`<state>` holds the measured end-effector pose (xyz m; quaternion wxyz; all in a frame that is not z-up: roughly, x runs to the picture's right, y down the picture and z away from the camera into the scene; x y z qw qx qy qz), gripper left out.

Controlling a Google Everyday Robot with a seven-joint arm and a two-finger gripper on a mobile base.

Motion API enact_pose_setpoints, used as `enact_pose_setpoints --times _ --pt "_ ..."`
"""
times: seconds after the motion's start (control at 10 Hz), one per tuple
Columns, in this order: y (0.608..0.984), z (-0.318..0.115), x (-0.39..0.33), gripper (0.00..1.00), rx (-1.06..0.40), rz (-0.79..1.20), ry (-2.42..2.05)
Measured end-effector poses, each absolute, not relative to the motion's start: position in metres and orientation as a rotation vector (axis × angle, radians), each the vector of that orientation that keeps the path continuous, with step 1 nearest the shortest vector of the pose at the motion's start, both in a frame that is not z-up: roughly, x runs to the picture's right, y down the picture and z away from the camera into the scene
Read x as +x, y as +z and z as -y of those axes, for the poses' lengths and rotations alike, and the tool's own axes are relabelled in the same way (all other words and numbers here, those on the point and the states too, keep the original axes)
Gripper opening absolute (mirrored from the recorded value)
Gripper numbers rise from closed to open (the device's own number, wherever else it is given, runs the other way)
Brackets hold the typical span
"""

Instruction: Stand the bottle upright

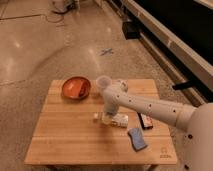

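The small white bottle (pixel 116 119) lies on its side near the middle of the wooden table (pixel 65 135), cap end pointing left. My gripper (pixel 106 117) is lowered straight down onto the bottle's left part, at or just above it. The white arm (pixel 145 106) reaches in from the right and hides part of the bottle.
A translucent plastic cup (pixel 103 81) stands at the back, just behind the arm. A red-brown bowl (pixel 76 87) sits at the back left. A blue sponge (pixel 137 138) lies front right, with a small dark object (pixel 146 120) beside the bottle's right end.
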<state>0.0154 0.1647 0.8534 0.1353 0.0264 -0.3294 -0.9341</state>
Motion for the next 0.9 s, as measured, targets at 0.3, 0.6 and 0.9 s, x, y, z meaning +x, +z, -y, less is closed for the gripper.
enact_pose_setpoints --times 0.3,0.6,0.9 --pt "0.849 -0.162 0.026 0.71 0.031 0.942 -2.749" --pt "0.844 -0.165 0.022 0.71 0.004 0.942 -2.794" --pt "0.841 -0.168 0.012 0.71 -0.037 0.934 -2.868"
